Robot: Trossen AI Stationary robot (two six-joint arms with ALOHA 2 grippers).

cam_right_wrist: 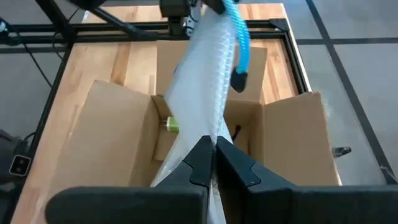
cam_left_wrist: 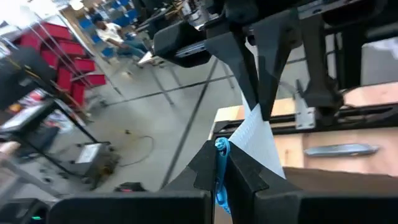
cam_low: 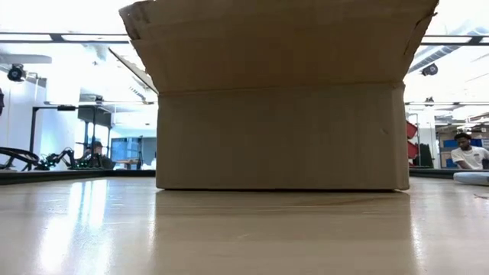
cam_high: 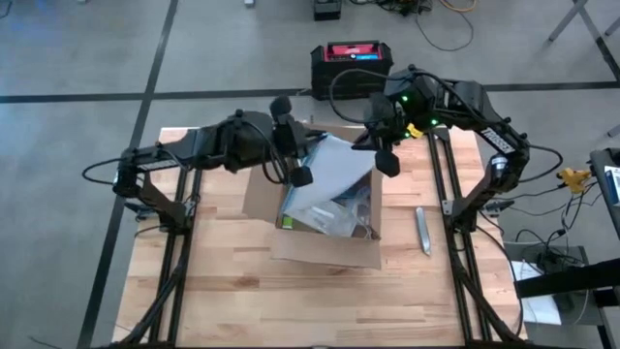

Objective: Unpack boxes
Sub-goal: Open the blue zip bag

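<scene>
The open cardboard box (cam_high: 325, 218) is seen standing mid-desk (cam_high: 223, 291), flaps spread, with loose contents still visible inside. A clear blue-edged plastic bag (cam_high: 334, 170) is held stretched above the box opening between both arms. The left claw (cam_left_wrist: 219, 163) is clamped on the bag's blue edge; the right claw (cam_right_wrist: 210, 152) is clamped on the opposite end of the bag. A silver elongated object (cam_high: 422, 231) is noted lying on the desk, just right of the box. Risk judged: if the arms are pulled apart unevenly, the thin film could tear or slip from one claw, and the bag could drop back into the box.
</scene>
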